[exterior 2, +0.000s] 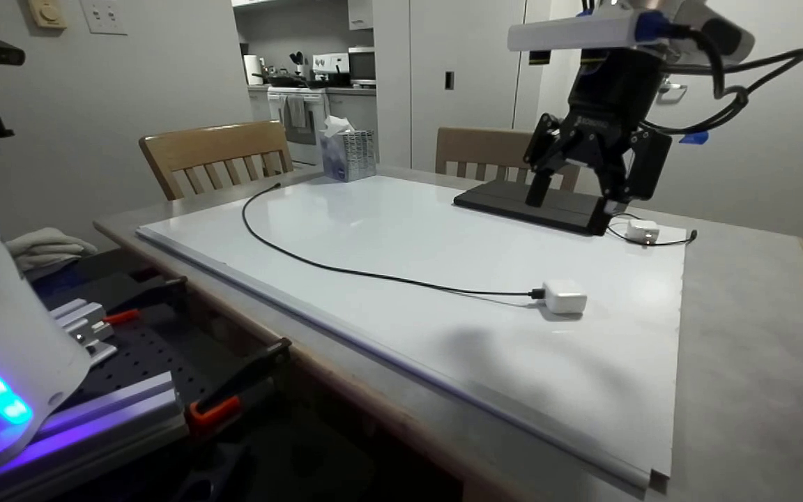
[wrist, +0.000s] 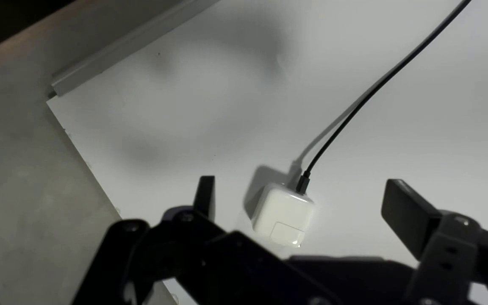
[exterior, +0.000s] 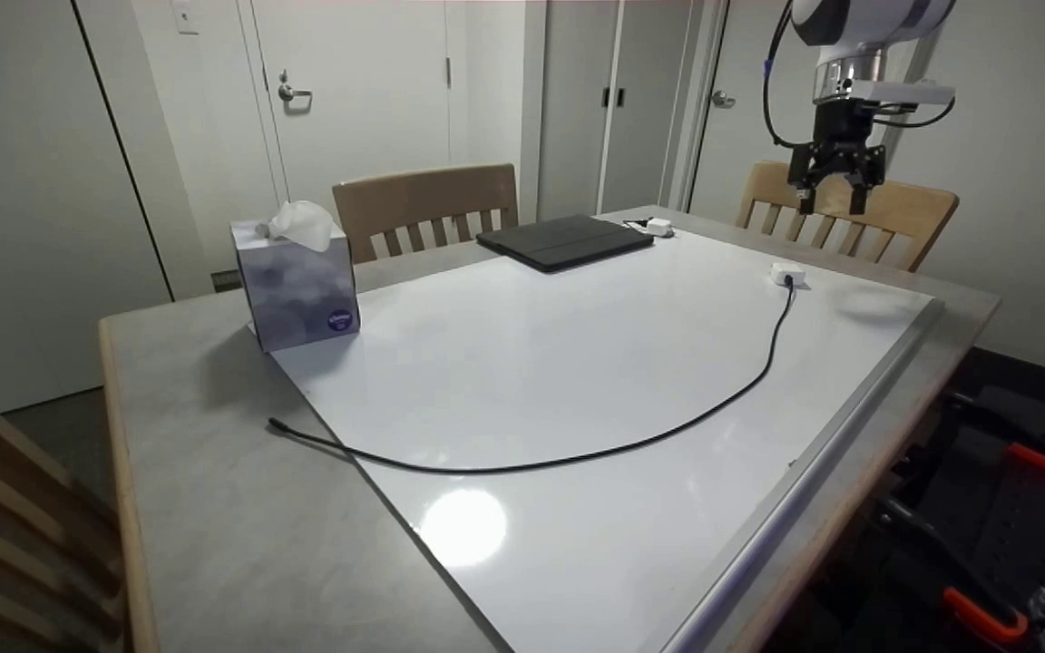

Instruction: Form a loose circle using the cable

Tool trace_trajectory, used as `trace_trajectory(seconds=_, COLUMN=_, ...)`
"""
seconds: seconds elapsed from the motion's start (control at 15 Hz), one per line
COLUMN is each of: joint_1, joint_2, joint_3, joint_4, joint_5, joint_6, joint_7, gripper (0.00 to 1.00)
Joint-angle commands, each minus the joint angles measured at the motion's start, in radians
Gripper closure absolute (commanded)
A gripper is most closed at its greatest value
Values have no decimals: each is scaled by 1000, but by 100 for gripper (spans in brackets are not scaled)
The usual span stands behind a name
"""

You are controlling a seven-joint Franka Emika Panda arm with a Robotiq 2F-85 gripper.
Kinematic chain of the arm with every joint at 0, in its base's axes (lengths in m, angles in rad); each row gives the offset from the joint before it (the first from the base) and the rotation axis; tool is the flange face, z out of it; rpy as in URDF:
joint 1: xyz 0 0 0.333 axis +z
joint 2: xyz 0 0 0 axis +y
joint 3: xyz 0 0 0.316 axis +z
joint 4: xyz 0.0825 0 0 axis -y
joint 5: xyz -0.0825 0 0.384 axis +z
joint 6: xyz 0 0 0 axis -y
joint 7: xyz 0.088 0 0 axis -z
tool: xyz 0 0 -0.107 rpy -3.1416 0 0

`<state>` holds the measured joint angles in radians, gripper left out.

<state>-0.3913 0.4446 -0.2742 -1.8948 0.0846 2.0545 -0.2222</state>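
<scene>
Curving cable (wrist: 373, 92), glossy board (exterior: 559, 363), spread end effector (exterior: 833, 199)

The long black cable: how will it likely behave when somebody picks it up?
The cable is probably flexible: it lies in a smooth curve. It looks thin, so likely light. The white adapter on one end looks bulkier and may drag.

Both exterior views share most of the whiteboard (exterior: 568, 363), facing obliquely down across it from near opposite ends of its railed long side; the wrist view faces steeply down onto one of its corners, much closer.
</scene>
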Motion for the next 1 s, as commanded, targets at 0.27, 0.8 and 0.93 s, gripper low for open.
trace_trajectory(seconds=0.27, joint_1=-18, joint_2=7, joint_3=26, joint_4=-2, joint_5=36, joint_6=70, joint_7=-3, gripper=0)
trace_trajectory(seconds=0.8, joint_1=-27, joint_2=58, joint_3=87, joint_4=20, joint_5=151, joint_6=209, joint_7=-30, gripper=0)
trace_trajectory(seconds=0.93, joint_1=-21, joint_2=75, joint_3=79, joint_4=26, joint_5=136, joint_6=218, joint_7=-8, gripper=0)
